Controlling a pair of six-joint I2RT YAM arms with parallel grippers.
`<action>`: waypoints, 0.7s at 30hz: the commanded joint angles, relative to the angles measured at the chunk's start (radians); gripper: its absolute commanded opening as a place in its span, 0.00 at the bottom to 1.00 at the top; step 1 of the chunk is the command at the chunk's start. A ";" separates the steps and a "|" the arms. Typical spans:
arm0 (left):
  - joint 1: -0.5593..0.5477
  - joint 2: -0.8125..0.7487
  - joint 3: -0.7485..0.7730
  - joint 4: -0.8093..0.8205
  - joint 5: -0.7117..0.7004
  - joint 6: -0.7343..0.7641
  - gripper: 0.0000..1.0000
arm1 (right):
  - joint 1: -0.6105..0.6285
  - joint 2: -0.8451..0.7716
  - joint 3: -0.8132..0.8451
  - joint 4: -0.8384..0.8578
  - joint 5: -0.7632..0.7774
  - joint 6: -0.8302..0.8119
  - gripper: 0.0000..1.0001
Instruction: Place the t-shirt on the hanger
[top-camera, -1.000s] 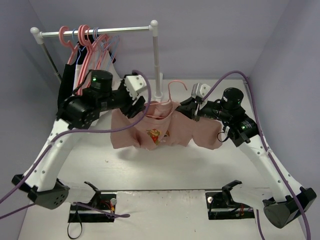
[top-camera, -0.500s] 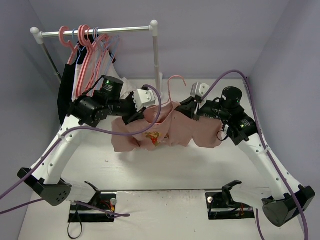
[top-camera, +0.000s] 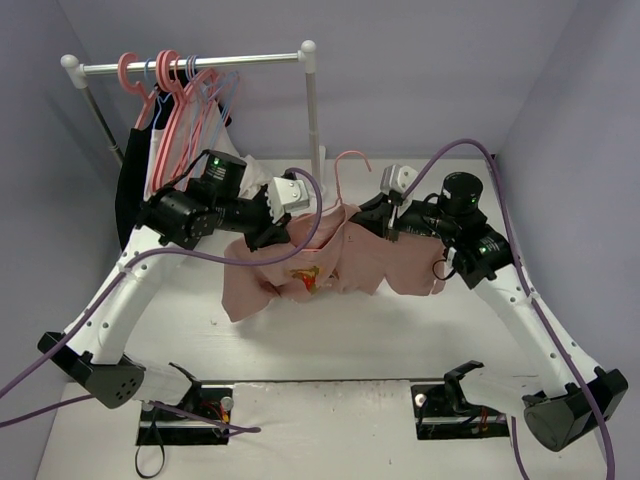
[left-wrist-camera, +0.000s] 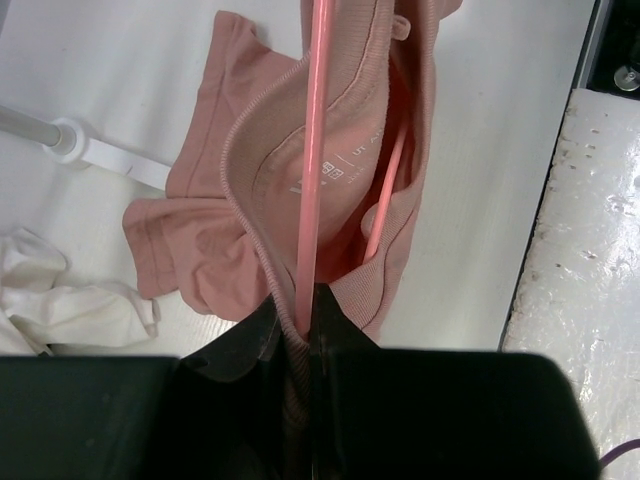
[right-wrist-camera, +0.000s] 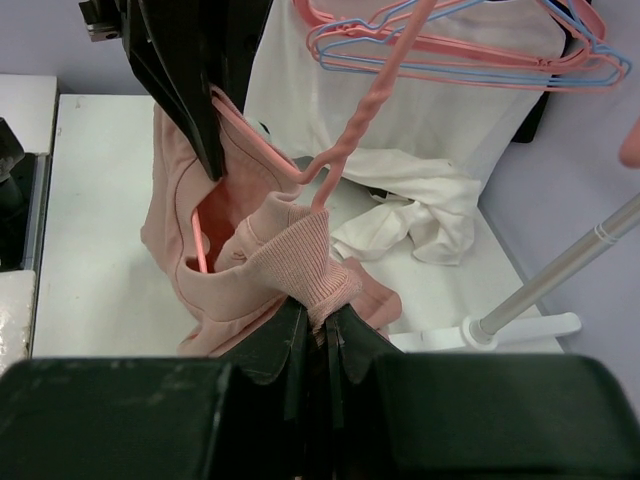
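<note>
- Step in hand: threading the hanger (left-wrist-camera: 313, 150) into the neck of the t-shirt (top-camera: 340, 268), which hangs above the worktop (top-camera: 330, 340), strung between both hands.
- The left hand (left-wrist-camera: 305, 322) is clenched on the collar (right-wrist-camera: 300, 255), seemingly with the hanger's bar pinched in too; the view is tight.
- The right hand (right-wrist-camera: 318, 322) is clenched on the collar's far side, under the hook (right-wrist-camera: 366, 115).
- Next move, I judge: ease the collar over the hanger's shoulder without dragging the hanger out.

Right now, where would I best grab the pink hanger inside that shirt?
Probably the twisted neck of the hanger, from above: it alone stands clear of the t-shirt. Its arms run into the collar, which the left gripper and right gripper pinch on either side.
</note>
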 joint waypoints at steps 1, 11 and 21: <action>-0.024 0.015 0.061 0.067 0.102 -0.023 0.00 | 0.008 0.015 0.052 0.103 -0.053 0.008 0.00; -0.035 0.048 0.119 0.067 0.096 -0.040 0.00 | 0.008 0.029 0.051 0.103 -0.066 0.004 0.00; -0.038 -0.007 0.095 0.142 -0.095 -0.080 0.00 | -0.035 -0.006 0.009 0.084 0.056 -0.005 0.21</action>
